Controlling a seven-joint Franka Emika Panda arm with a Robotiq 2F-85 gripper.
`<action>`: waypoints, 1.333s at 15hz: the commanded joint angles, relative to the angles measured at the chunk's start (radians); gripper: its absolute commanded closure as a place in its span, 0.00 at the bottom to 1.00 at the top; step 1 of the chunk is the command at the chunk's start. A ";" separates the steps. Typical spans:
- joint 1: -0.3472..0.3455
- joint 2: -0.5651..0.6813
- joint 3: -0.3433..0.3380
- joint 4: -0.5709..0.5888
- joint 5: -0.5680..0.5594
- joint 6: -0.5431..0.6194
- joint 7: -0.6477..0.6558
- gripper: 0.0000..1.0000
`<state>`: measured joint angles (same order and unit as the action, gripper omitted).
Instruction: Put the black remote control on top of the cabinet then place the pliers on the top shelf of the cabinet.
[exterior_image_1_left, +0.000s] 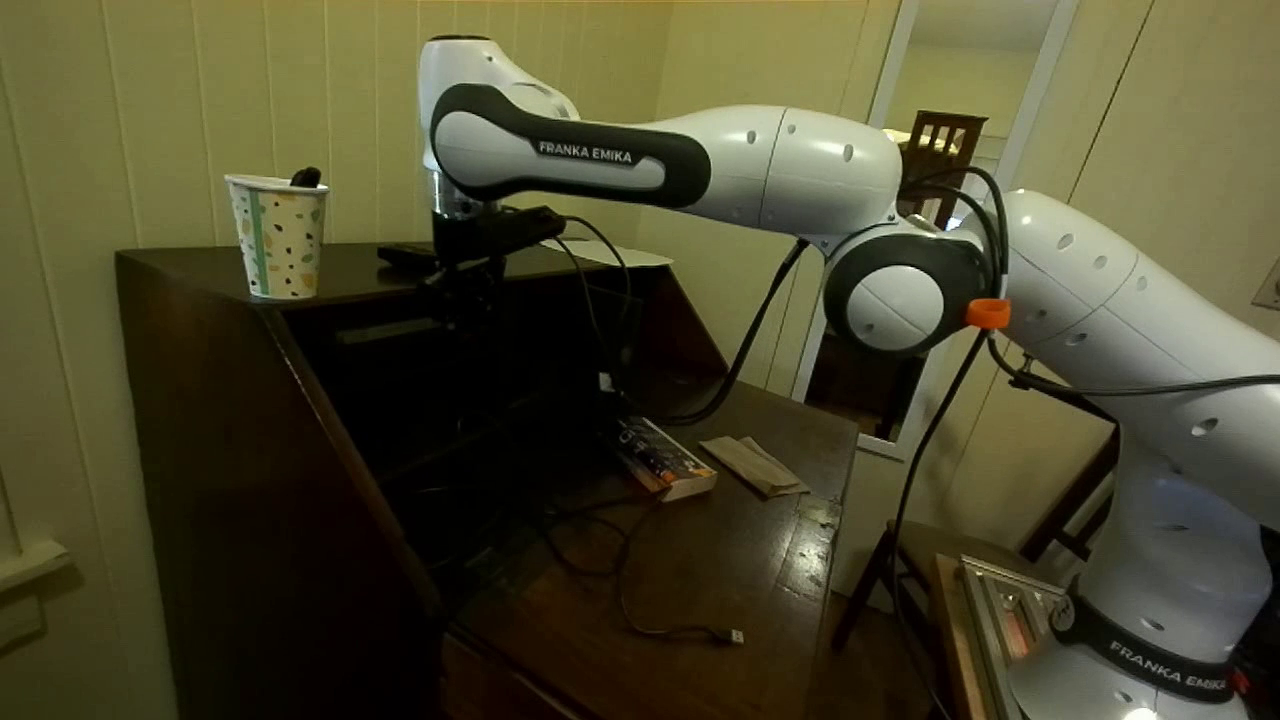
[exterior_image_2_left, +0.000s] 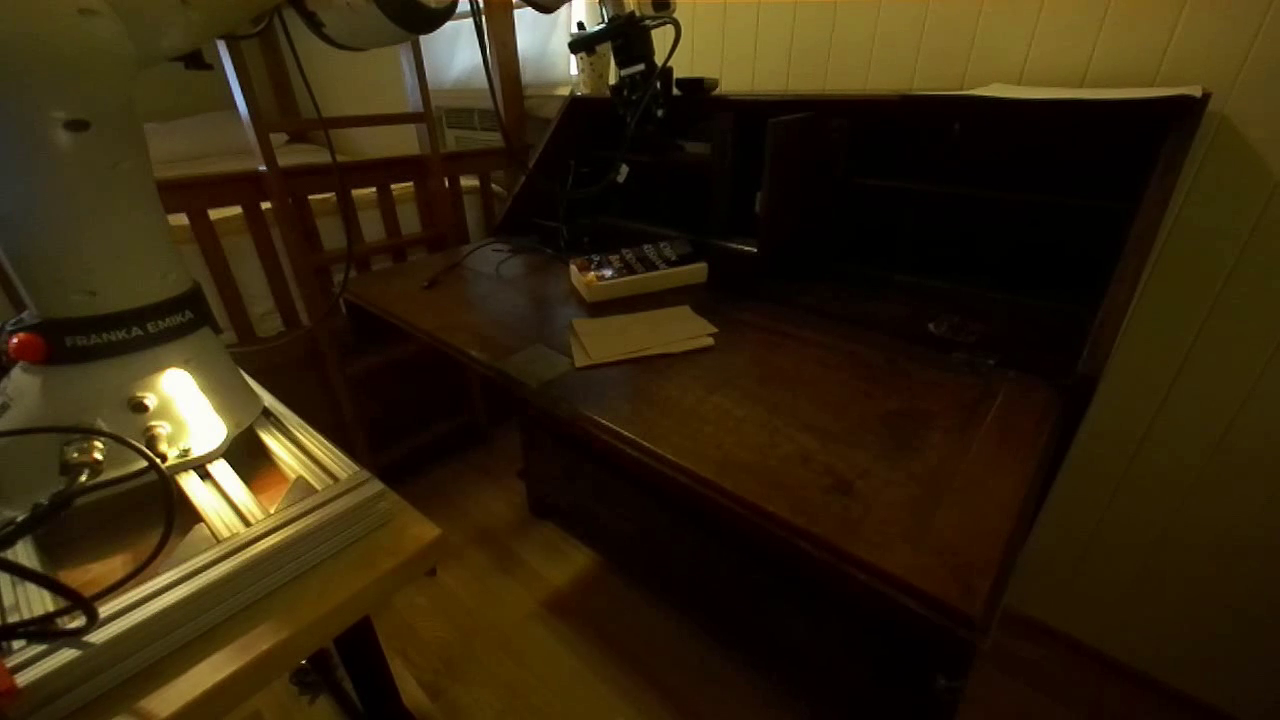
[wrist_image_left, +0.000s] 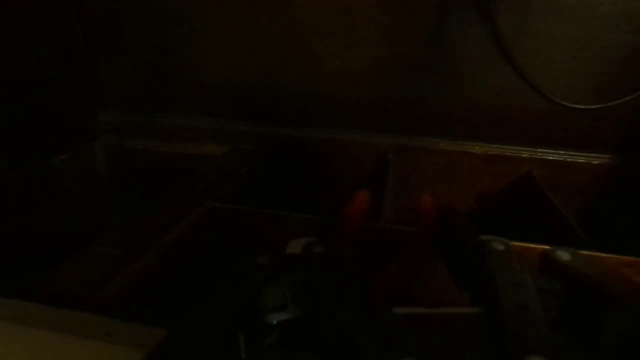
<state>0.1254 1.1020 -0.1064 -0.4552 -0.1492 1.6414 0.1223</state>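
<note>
Red-handled pliers (wrist_image_left: 357, 209) in the gripper (exterior_image_1_left: 460, 312)
Its jaws clamp them; beside it, the black remote (exterior_image_1_left: 404, 257) lies atop the cabinet (exterior_image_1_left: 230, 430).

The smooth, rounded white robot arm (exterior_image_1_left: 820, 185) bears recessed screw holes (exterior_image_1_left: 848, 152), a long black side panel (exterior_image_1_left: 580, 137) lettered FRANKA EMIKA, looping black cables (exterior_image_1_left: 1000, 255), an orange band (exterior_image_1_left: 988, 314), a black base collar (exterior_image_1_left: 1165, 662) and a black tool (exterior_image_1_left: 457, 312).

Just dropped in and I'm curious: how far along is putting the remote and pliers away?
Looks done: the remote lies on top of the cabinet. In hand: the tool seems closed on the pliers, their red handles dim in the wrist view. Left: setting them on the top shelf, too dark to pick out; the grip isn't released yet.
</note>
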 joint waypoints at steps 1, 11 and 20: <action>0.006 0.020 -0.016 0.029 -0.026 0.019 -0.012 0.73; -0.003 0.029 -0.016 0.027 -0.016 0.059 -0.004 0.23; 0.005 0.008 -0.014 0.013 -0.008 0.003 0.029 0.00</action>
<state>0.1238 1.1143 -0.1203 -0.4546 -0.1520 1.6849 0.1252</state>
